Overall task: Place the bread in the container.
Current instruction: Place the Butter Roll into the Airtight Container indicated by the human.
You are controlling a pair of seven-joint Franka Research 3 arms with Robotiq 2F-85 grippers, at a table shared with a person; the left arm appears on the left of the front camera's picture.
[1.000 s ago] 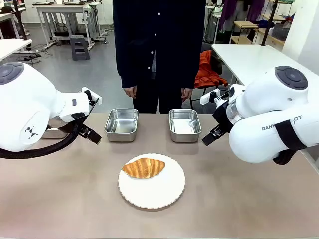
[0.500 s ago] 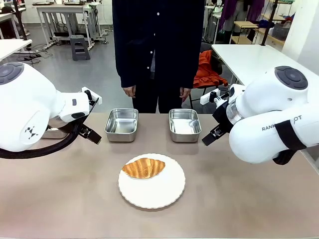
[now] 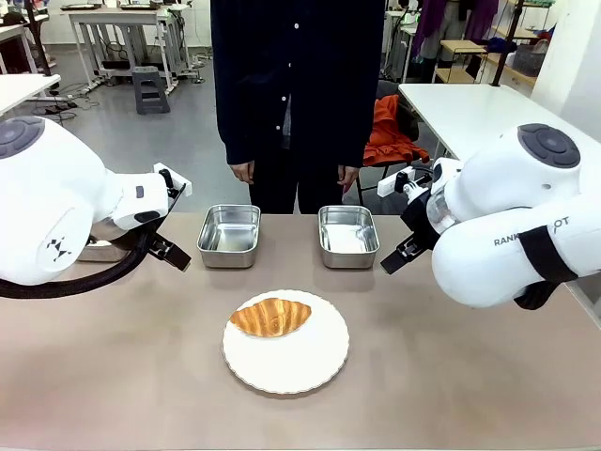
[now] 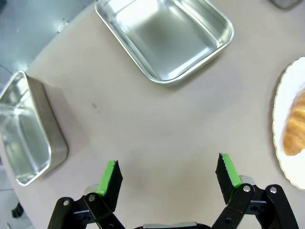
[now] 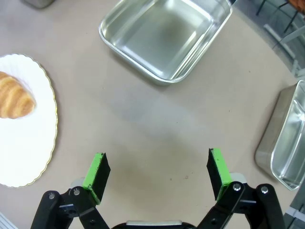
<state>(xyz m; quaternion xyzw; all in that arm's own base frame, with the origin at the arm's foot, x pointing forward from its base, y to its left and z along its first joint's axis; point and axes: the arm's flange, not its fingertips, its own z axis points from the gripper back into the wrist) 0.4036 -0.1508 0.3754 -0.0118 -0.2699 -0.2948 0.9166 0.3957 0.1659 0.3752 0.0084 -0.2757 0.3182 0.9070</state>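
Golden-brown crescent croissant on round white plate, mid-bench | shiny rectangular steel pan and twin pan beyond plate | left end effector released | right end effector released

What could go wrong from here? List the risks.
1. The bread lies near the plate's rim; a nudge may slide it off.
2. The left pan and right pan look alike, so the wrong one could be chosen.
3. The person's hand hangs just beyond the left pan.

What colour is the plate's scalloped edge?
Thin gold trim on the white plate; clearest in the right wrist view.
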